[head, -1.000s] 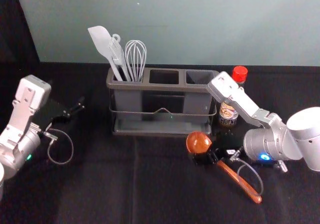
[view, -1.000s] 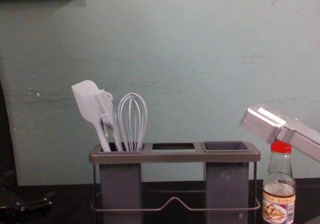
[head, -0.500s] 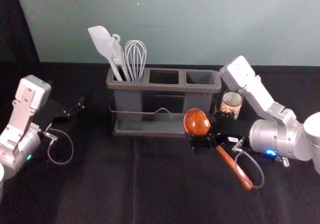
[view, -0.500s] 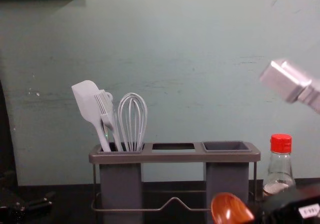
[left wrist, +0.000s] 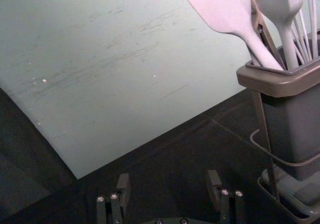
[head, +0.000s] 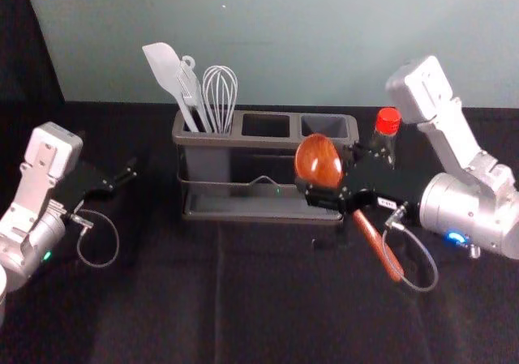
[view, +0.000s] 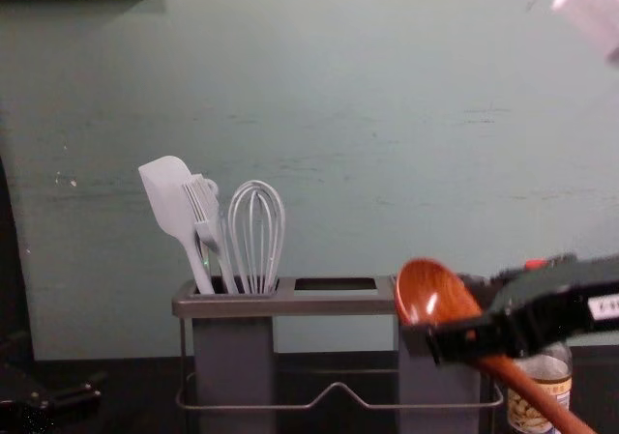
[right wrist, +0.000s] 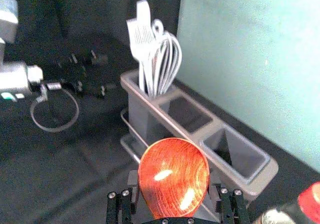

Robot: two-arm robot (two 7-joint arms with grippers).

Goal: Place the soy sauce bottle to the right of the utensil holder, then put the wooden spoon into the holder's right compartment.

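Before the holder point(head: 243, 141), at right, my right gripper point(right wrist: 174, 183) grips the spoon point(head: 318, 163), now lifted higher, so insertion looks nearer. Left, my left gripper point(left wrist: 169, 180) idles, jaws apart.

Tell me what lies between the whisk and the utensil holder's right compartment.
The head view shows the middle compartment between the whisk and right compartment.

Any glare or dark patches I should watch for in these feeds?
Right wrist view: two bright glints on the wooden spoon's bowl; chest view: a smaller glint there; left wrist view: the spatula has a washed-out patch, and the dark left gripper stands against dark cloth.
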